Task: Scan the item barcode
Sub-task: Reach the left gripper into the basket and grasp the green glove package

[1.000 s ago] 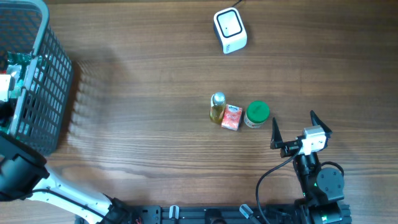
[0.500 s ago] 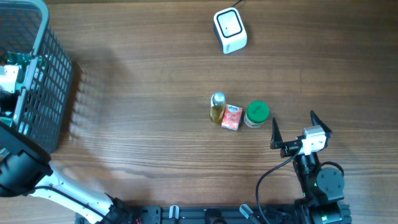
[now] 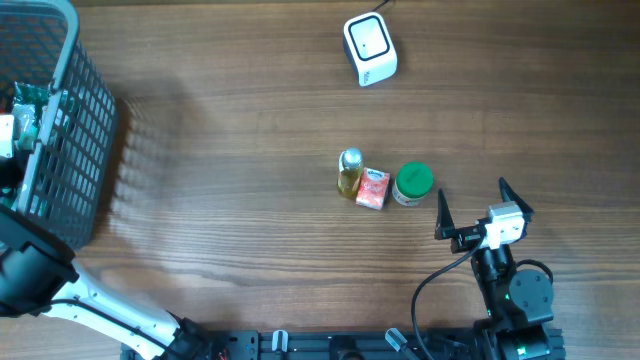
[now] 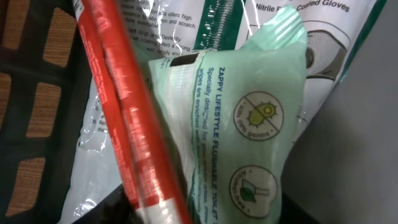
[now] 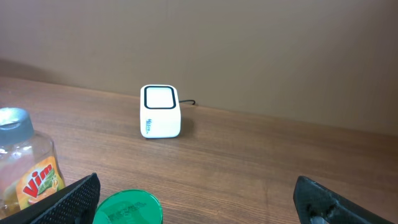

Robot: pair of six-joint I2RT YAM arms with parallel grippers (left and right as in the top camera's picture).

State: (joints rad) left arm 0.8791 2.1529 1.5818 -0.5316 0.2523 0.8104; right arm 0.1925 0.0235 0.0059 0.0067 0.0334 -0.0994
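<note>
My left gripper (image 4: 199, 211) is down inside the grey mesh basket (image 3: 70, 130) at the table's far left. In the left wrist view a pale green packet (image 4: 249, 124) and a red-and-white tube (image 4: 124, 112) lie between its dark fingers (image 4: 93, 210), on a glove package (image 4: 323, 18). The fingers sit close against both sides, and whether they grip does not show. The white scanner (image 3: 370, 48) stands at the back centre, its window facing me. My right gripper (image 3: 472, 192) rests open at the front right, holding nothing.
A small yellow bottle (image 3: 349, 172), a pink packet (image 3: 373, 188) and a green-lidded jar (image 3: 413, 183) stand in a row mid-table, just left of the right gripper. The right wrist view shows the scanner (image 5: 160, 111), the bottle (image 5: 28, 168) and the green lid (image 5: 127, 208).
My left gripper has shifted slightly within the basket. The right arm and the items on the table have not moved.
</note>
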